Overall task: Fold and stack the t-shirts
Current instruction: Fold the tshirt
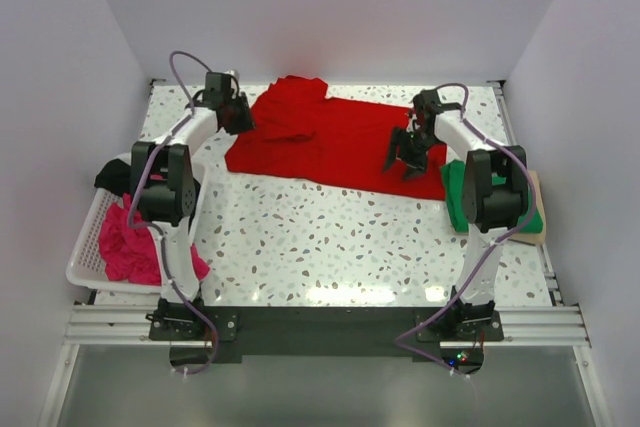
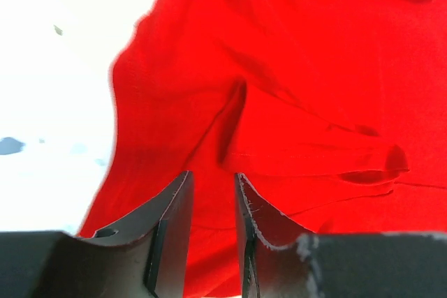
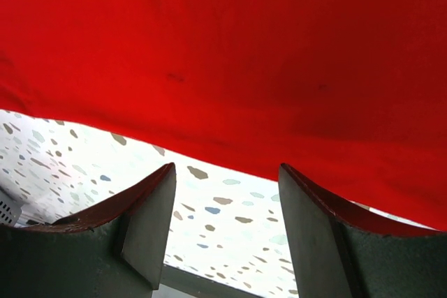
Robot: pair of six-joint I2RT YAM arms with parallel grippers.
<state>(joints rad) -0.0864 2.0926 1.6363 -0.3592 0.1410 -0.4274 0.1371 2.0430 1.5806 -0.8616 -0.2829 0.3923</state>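
Reaching across the bench (image 1: 300, 237), the left hand (image 2: 213, 176) is held low above the red t-shirt (image 1: 330, 142), fingers slightly apart, nothing gripped. The right hand (image 3: 227, 169) is poised over its near hem, fingers wide apart. Four shirts are counted: the red one, a green t-shirt (image 1: 458, 192) folded at right, a magenta t-shirt (image 1: 125, 242) and a black t-shirt (image 1: 110, 177) in one basket (image 1: 85, 247).

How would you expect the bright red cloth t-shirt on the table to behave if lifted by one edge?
The bright red cloth t-shirt would probably sag limply, since it already lies in soft creases. It looks thin, so it is likely light. On the smooth speckled table it may bunch if pushed.
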